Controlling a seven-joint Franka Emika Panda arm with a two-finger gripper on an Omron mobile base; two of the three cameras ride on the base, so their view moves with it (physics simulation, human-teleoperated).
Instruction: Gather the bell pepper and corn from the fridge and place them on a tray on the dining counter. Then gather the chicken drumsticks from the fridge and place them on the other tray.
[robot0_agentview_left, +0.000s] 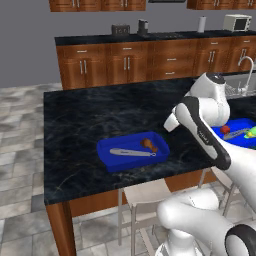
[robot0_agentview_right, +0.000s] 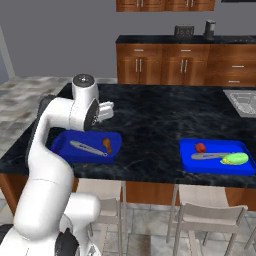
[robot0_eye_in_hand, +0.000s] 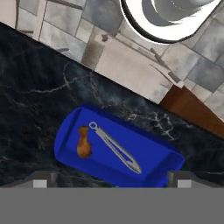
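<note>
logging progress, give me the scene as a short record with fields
surface: dining counter, black marbled top
left tray: one chicken drumstick beside a silver utensil
right tray: bell pepper, corn, silver utensil
claw: open, above the left tray, holding nothing
second drumstick: not on either tray

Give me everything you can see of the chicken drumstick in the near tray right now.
The chicken drumstick is a small orange-brown, club-shaped piece with a fat rounded end and a narrower bone end. It lies flat on the floor of the blue tray, toward one short end, beside the thin silver utensil, seemingly not touching it. The tray sits on the black marbled dining counter near its edge. The open gripper hovers above, clear of it.
</note>
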